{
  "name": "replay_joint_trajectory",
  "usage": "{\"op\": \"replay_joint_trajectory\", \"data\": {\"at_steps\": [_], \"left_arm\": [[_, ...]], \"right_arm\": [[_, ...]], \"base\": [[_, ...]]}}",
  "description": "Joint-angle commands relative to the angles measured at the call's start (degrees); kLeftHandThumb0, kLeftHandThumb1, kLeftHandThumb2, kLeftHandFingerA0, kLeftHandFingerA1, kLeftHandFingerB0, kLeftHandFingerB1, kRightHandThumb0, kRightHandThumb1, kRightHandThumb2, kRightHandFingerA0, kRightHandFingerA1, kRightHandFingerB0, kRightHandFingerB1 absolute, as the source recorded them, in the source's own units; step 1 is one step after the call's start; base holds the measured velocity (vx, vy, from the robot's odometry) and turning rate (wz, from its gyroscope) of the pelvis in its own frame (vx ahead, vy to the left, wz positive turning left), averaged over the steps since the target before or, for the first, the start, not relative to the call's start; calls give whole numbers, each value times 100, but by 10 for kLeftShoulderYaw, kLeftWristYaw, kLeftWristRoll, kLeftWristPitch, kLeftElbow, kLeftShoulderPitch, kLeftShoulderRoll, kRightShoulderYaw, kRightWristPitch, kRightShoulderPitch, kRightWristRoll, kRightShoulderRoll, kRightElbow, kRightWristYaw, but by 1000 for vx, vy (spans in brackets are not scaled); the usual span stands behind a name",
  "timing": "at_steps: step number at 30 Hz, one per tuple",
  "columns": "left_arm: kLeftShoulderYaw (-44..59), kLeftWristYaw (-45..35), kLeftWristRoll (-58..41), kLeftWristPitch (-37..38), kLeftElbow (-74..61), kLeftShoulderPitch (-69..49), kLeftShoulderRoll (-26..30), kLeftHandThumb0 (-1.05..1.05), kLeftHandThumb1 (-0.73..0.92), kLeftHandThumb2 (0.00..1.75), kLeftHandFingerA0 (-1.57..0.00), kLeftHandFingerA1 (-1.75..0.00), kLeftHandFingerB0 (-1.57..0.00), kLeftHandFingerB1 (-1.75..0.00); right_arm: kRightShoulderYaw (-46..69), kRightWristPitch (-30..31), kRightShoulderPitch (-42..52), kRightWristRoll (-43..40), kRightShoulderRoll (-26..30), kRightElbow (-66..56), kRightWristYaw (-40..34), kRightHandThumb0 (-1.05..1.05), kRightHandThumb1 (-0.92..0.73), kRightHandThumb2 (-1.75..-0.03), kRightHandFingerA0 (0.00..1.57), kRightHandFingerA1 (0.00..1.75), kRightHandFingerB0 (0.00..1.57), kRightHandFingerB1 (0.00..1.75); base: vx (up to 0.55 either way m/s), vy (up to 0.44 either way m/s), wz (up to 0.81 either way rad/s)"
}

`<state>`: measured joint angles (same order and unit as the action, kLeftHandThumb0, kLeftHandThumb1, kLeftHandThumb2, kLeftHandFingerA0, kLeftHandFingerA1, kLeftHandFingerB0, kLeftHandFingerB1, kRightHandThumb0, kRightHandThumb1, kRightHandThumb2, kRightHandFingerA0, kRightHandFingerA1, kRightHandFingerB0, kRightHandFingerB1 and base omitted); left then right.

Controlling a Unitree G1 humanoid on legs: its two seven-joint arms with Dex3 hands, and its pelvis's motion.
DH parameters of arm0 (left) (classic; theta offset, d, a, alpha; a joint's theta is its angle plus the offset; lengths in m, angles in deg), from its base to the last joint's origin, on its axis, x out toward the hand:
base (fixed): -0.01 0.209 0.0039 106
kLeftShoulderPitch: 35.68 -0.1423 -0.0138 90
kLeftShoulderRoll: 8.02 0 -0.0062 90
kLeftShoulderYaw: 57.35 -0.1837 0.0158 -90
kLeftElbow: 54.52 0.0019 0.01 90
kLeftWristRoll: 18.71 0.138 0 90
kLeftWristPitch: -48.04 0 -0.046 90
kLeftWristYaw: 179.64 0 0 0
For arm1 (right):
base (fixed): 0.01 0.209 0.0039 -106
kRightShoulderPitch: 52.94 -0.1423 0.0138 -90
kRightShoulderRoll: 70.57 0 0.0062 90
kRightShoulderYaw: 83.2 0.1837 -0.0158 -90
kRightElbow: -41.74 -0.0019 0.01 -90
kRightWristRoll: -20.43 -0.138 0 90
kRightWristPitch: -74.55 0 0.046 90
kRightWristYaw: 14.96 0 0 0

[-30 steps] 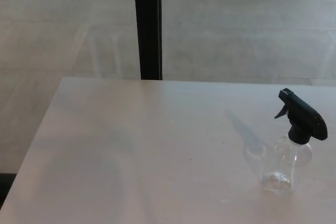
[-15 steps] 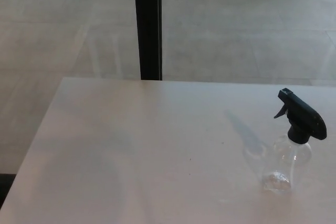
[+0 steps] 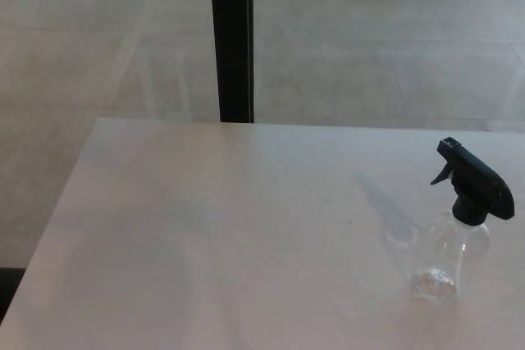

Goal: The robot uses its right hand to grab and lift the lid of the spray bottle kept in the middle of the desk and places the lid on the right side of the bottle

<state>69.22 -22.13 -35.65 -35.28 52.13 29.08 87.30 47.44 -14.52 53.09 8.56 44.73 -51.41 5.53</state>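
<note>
You are looking down on a pale desk point(image 3: 230, 235) that fills most of the view, its far edge running across at about mid-height and its left edge slanting toward seven o'clock. Beyond it, from nine round to three o'clock, lies a grey floor point(image 3: 369, 47) seen through glass, and a black vertical post point(image 3: 232, 38) stands at twelve o'clock, meeting the desk's far edge.

Neither of the robot's hands shows anywhere in your picture, so you cannot tell whether the fingers are spread, pressed together or pinching anything; no arm or forearm enters from either side.

The thing you care about sits at about four o'clock, close to the right border of the view. The spray bottle point(image 3: 447, 256) is clear, stands upright on the desk, and you can see the desktop through its body. Its lid point(image 3: 474, 188), a black trigger sprayer, is on the bottle's neck, with the nozzle pointing toward ten o'clock and the small trigger hanging beneath it. A faint shadow point(image 3: 385, 206) of the bottle stretches across the desk toward eleven o'clock from its base.
</note>
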Motion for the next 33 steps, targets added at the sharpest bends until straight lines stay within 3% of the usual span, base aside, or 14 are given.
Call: {"op": "replay_joint_trajectory", "data": {"at_steps": [1, 4, 5, 6, 8, 9, 18, 19, 23, 25, 27, 28, 32, 33], "left_arm": [[-23, -41, -46, 50, -110, -73, -73, -77, 78, 64, -23, -46, -21, -32], [-35, -47, -48, 25, -109, -97, -96, -75, 79, 64, -24, -49, -23, -35], [-35, -51, -47, 33, -90, -98, -102, -75, 80, 65, -25, -47, -22, -34], [-35, -54, -43, 43, -64, -95, -106, -77, 61, 98, -21, -54, -16, -45], [-32, -54, -42, 44, -54, -95, -107, -77, 61, 98, -21, -54, -16, -45], [-31, -52, -36, 56, -38, -92, -110, -77, 80, 65, -27, -45, -22, -32], [-29, -46, -21, 68, 34, -82, -117, -73, 81, 65, -32, -53, -32, -37], [-29, -44, -22, 64, 31, -83, -117, -74, 81, 65, -32, -53, -32, -38], [-34, -41, -7, 76, 45, -81, -109, -72, 83, 65, -32, -50, -32, -36], [-38, -41, -6, 79, 45, -82, -108, -71, 83, 66, -32, -51, -32, -37], [-42, -42, -2, 88, 65, -78, -105, -72, 82, 65, -33, -49, -34, -35], [-45, -39, 3, 89, 64, -81, -104, -72, 81, 65, -35, -48, -36, -35], [-50, -43, 9, 106, 70, -86, -100, -77, 81, 65, -36, -50, -36, -36], [-53, -48, 13, 118, 69, -89, -98, -76, 82, 65, -35, -53, -35, -37]], "right_arm": [[-135, 217, -175, -55, 74, -168, 2, -77, -73, -62, 26, 39, 15, 27], [-227, 259, -226, -10, 67, -202, 19, -71, -58, -87, 19, 49, 8, 39], [-258, 261, -239, 10, 65, -204, 31, -37, -44, -102, 4, 50, 0, 48], [-294, 256, -250, 43, 68, -203, 47, -37, -45, -103, 4, 50, 0, 48], [-310, 255, -256, 56, 70, -203, 54, -37, -45, -103, 4, 50, 0, 48], [-331, 252, -261, 84, 74, -202, 57, -78, -61, -94, 20, 50, 7, 39], [-445, 258, -314, 144, 65, -149, 81, -80, -59, -93, 18, 51, 8, 39], [-456, 260, -319, 148, 66, -144, 83, -78, -74, -62, 23, 44, 15, 28], [-505, 259, -345, 174, 67, -112, 90, -85, -61, -98, 19, 54, 8, 40], [-524, 265, -356, 187, 71, -101, 90, -87, -79, -65, 23, 47, 15, 27], [-555, 275, -379, 221, 75, -83, 86, -84, -63, -99, 20, 54, 8, 40], [-566, 288, -388, 238, 72, -78, 76, -82, -78, -64, 22, 44, 18, 27], [-590, 291, -407, 273, 69, -55, 62, -81, -80, -64, 24, 48, 20, 29], [-596, 291, -415, 283, 66, -46, 56, -82, -64, -95, 22, 55, 15, 41]], "base": [[0, 0, 0], [0, 0, 0], [0, 0, 0], [0, 0, 0], [0, 0, 0], [0, 0, 0], [0, 0, 0], [0, 0, 0], [0, 0, 0], [0, 0, 0], [0, 0, 0], [0, 0, 0], [0, 0, 0], [0, 0, 0]]}}
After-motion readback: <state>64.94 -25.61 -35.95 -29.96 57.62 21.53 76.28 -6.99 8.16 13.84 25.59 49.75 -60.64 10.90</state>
